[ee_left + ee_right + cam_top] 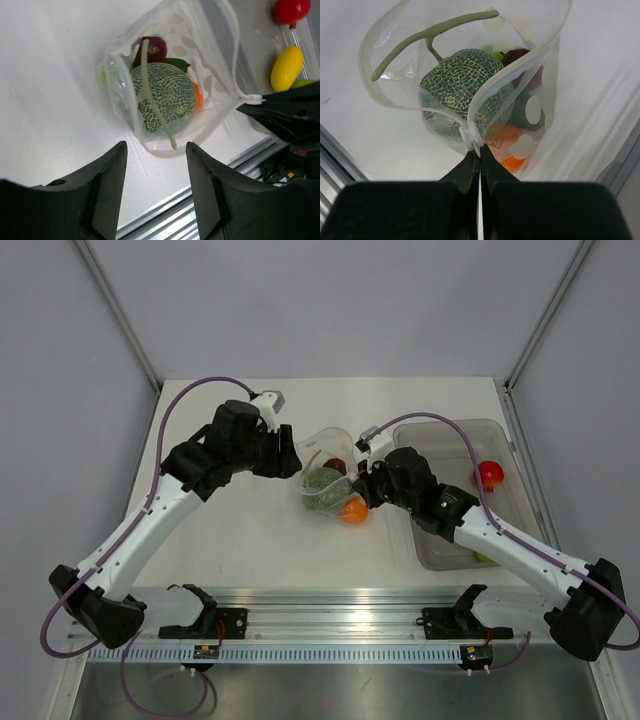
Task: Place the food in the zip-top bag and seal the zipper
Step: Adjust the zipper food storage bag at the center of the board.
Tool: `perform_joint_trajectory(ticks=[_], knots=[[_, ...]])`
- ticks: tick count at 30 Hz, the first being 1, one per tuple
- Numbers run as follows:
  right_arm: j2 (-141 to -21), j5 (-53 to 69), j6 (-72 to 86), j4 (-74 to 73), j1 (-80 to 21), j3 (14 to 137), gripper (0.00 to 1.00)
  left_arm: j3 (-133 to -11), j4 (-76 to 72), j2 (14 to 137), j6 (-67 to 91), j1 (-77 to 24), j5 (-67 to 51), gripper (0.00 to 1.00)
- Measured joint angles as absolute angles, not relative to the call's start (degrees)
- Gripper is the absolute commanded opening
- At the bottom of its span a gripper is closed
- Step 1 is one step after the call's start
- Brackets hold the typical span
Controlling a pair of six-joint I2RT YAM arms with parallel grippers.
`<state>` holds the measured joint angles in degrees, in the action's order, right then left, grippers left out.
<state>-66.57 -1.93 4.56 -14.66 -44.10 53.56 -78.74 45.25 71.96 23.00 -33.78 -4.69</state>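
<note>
Two grippers, one bag mouth left to close

Start nearest, at the right gripper point(477, 152): note its fingers pressed together on the white end tab point(470, 137) of the zipper point(487, 92), at the near corner of the zip-top bag point(335, 445). Treat that pinch as the anchor. Avoid hard tugs, so as not to tip or slide the light bag on the table point(260, 550).

Look next into the bag, standing mouth-up at mid-table between the two arms. Count the food inside: netted melon point(465, 85) on top, its long stem point(430, 32) poking over the rim, plum point(522, 57) behind, orange point(510, 159) underneath, a green piece point(520, 107) beside it. Judge the filling done and the sealing to be the step in hand.

Tuck that stem below the rim first, or expect a jammed strip.

Move on to the left gripper point(156, 147), near the bag on its left and slightly farther back: find its fingers apart, nothing between them. Bring them onto the opposite end of the rim and draw the mouth flat and taut against the right-hand pinch. Then press along the strip from one end to the other, leaving no gap.

Farther right, leave alone the grey tub point(500, 440) with its red fruit point(489, 474) and yellow fruit point(286, 67), and steer clear of its wall.
</note>
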Motion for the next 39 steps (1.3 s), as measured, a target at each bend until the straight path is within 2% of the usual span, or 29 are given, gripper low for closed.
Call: perform_joint_trajectory(ticks=[4, 10, 18, 21, 23, 25, 28, 33, 39], knots=[[-63.77, 1.26, 1.96, -11.99, -44.1, 50.04, 0.0, -78.98, 45.32, 70.37, 14.39, -36.47, -8.03, 0.55], [-60.38, 2.2, -0.36, -10.41, -43.92, 47.88, 0.0, -79.11, 45.43, 74.39, 6.26, -44.05, -10.87, 0.58], [-59.96, 4.08, -1.34, -10.5, -43.72, 47.88, 0.0, -78.59, 44.21, 79.64, 1.28, -46.48, -10.63, 0.54], [-59.96, 5.5, -1.74, -10.98, -43.18, 47.94, 0.0, -78.59, 43.11, 80.12, -0.01, -46.46, -10.48, 0.3], [-59.9, 5.74, -1.85, -11.22, -42.54, 48.01, 0.02, -78.59, 42.65, 80.6, -0.23, -46.46, -10.57, 0.0], [-59.75, 5.76, -1.91, -11.62, -41.85, 48.14, 0.14, -78.59, 42.26, 81.19, -0.71, -46.48, -10.76, 0.0], [-59.35, 5.85, -1.91, -12.08, -41.17, 48.53, 0.43, -78.59, 41.87, 81.47, -0.58, -46.48, -10.94, 0.0], [-58.13, 7.18, -2.5, -12.91, -40.86, 50.02, 0.5, -78.7, 41.3, 81.47, 2.57, -46.46, -10.96, 0.0], [-53.6, 6.24, -1.91, -13.13, -40.86, 49.82, 0.53, -79.48, 40.4, 81.97, 7.73, -46.46, -10.94, 0.0]])
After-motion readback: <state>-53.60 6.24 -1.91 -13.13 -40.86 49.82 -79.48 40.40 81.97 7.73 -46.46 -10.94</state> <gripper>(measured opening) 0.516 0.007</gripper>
